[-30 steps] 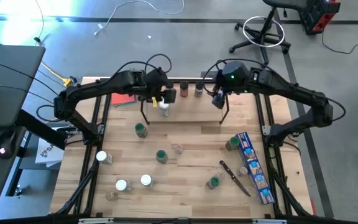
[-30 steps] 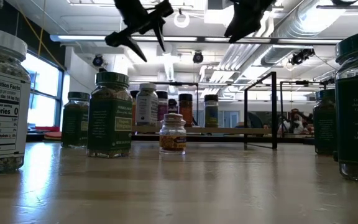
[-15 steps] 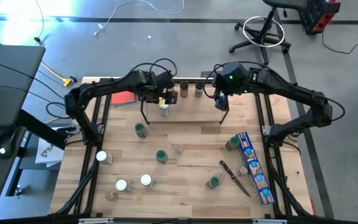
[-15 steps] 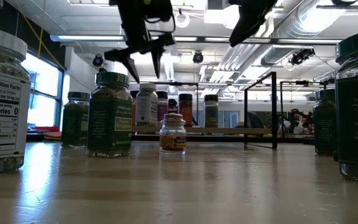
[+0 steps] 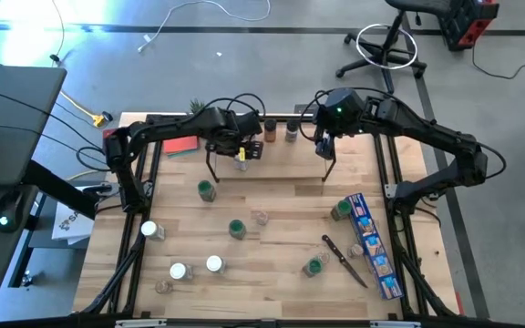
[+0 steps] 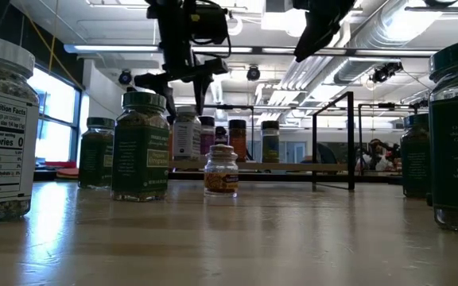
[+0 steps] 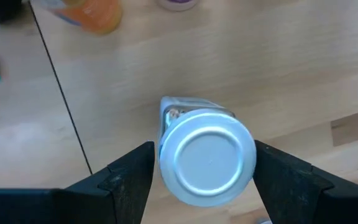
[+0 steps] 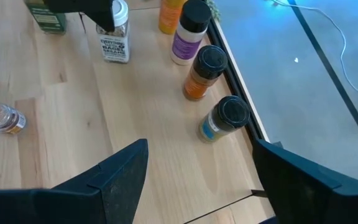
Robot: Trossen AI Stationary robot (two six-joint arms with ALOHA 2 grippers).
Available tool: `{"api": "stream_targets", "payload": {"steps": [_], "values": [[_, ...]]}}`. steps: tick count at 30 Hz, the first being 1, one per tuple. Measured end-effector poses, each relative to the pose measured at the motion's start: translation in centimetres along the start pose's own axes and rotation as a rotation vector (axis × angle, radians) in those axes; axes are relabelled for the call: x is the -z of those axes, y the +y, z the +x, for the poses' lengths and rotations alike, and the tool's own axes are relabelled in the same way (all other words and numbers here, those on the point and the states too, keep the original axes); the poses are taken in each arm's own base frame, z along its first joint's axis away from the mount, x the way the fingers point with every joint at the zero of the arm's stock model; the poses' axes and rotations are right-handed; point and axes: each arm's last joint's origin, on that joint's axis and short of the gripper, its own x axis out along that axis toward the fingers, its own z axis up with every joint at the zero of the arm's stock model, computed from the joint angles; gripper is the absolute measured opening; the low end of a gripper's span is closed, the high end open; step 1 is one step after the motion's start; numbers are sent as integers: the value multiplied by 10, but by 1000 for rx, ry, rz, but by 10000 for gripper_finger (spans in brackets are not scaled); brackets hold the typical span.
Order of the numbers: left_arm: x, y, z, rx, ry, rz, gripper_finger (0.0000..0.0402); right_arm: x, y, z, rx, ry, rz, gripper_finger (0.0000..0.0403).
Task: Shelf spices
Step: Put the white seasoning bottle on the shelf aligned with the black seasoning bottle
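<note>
Few jars stood on the shelf (image 5: 272, 146) at twelve o'clock; most spices (image 5: 207, 189) remained scattered across the table (image 5: 272, 196). The left end effector (image 7: 197, 180) straddled a white-capped jar (image 7: 207, 157), fingers wide; the right end effector (image 8: 197, 180) hung wide, empty.

count from above: four green-capped jars (image 5: 207, 189), four white-capped jars (image 5: 179, 271), three clear-capped jars (image 5: 261, 217), at least three dark-capped jars (image 5: 270, 128), one blue box (image 5: 373, 246), one utensil (image 5: 344, 260), one shelf (image 5: 290, 155).
</note>
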Motion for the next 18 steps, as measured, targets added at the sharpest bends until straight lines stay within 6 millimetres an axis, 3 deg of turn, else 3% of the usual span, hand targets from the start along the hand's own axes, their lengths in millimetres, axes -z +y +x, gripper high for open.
{"api": "stream_targets", "payload": {"steps": [6, 12, 18], "values": [[0, 0, 0, -13, -17, 76, 242, 0, 0, 0, 0, 0, -6, 283], [-4, 3, 1, 1, 2, 98, 200, 0, 0, 0, 0, 0, -4, 283], [-7, 5, 1, 20, 27, 148, 199, 0, 0, 0, 0, 1, 2, 283]]}}
